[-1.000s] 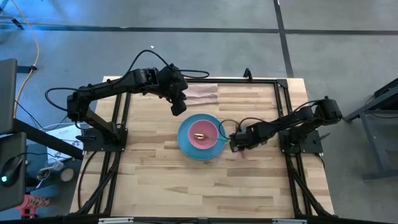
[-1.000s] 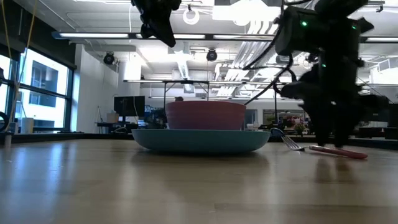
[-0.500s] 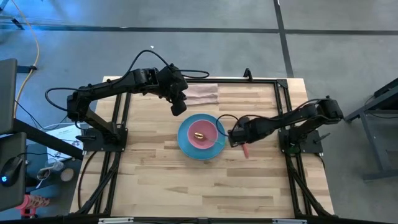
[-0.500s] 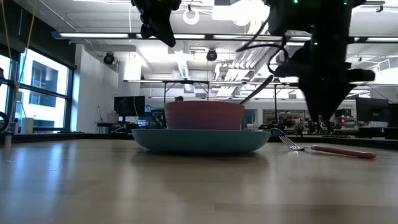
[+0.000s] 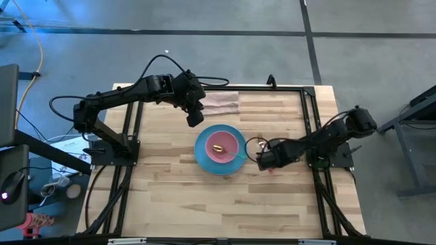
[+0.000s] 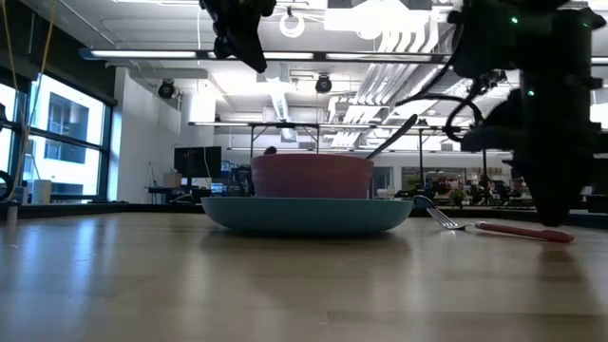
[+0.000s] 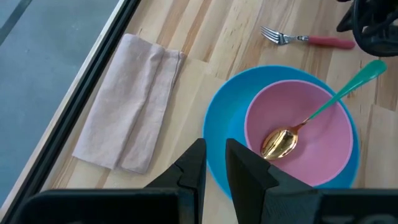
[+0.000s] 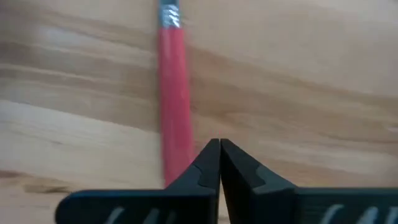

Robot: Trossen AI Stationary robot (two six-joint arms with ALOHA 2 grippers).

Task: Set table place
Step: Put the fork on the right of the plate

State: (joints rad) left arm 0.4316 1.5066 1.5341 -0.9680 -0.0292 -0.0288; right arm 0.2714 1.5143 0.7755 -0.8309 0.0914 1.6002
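Hovering closed and empty, right gripper (image 8: 219, 144) sits just over fork (image 7: 306, 40) handle's end, long axis running straight ahead alongside plate (image 5: 201, 155); left arm waits farther off.

Plate (image 5: 202, 158) lay near the middle of the table (image 5: 170, 204), with the bowl (image 5: 222, 145) on it and the spoon (image 5: 219, 148) in the bowl, handle leaning out over the rim toward the right arm's side. Fork (image 7: 306, 40) lay flat on the table just beside the plate on that same side, apart from it. Folded cloth (image 5: 221, 103) lay behind the plate, near the far rail.
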